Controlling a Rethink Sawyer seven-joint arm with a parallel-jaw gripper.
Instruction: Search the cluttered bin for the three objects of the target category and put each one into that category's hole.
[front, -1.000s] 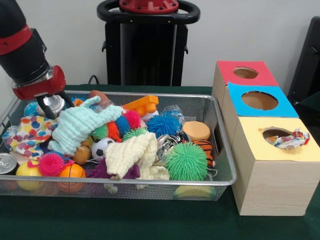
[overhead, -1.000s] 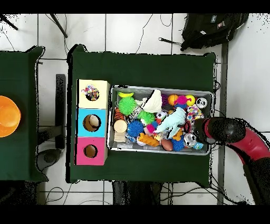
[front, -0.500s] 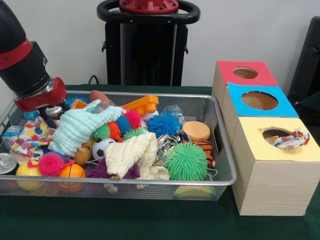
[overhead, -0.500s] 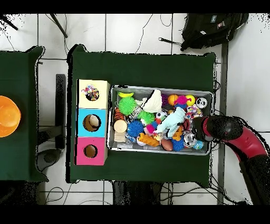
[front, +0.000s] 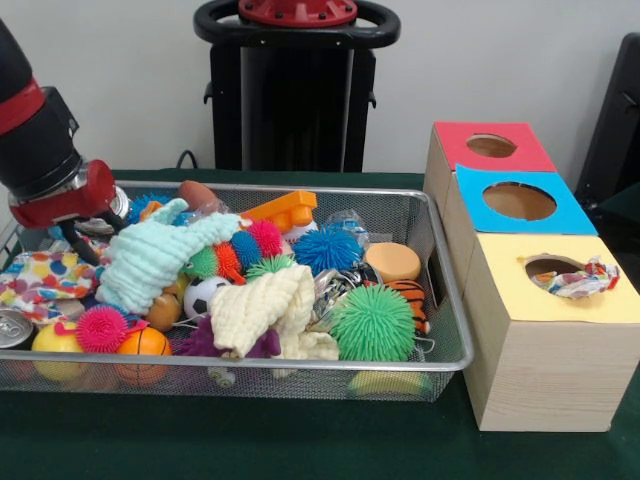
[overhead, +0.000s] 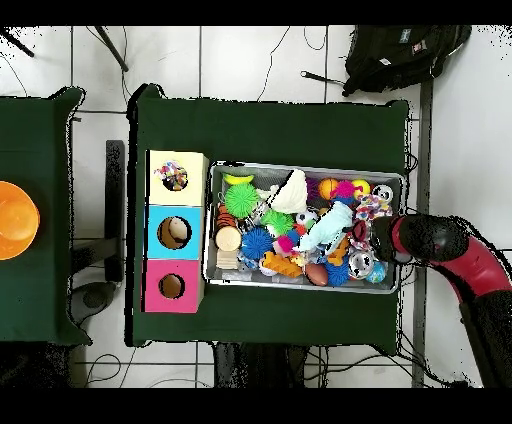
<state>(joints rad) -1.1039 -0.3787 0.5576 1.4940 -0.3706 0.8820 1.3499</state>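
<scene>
You have the green tabletop (front: 300, 440) carrying the wire mesh bin (front: 455, 330), with three wooden boxes in a row just beside its end. The red and black arm (front: 35, 140) reaches down over the opposite end of the bin from those boxes, and its gripper (front: 80, 235) sits low among the clutter at that end; you cannot tell from either view whether the jaws are spread or closed, since the mint-green cloth (front: 150, 255) and the arm's own body hide them. A polka-dot cloth (front: 45, 280) lies spread in that same corner, right beside the gripper and touching the green cloth. The cream cloth (front: 265, 310) lies near the middle of the bin at its front, beside a green spiky ball (front: 373, 322). On the yellow-topped box (front: 550, 330), a crumpled shiny wrapper (front: 580, 278) hangs half in the hole (front: 548, 266), draped over its rim. In the overhead view the gripper (overhead: 372, 232) sits just inside the bin's short wall.
</scene>
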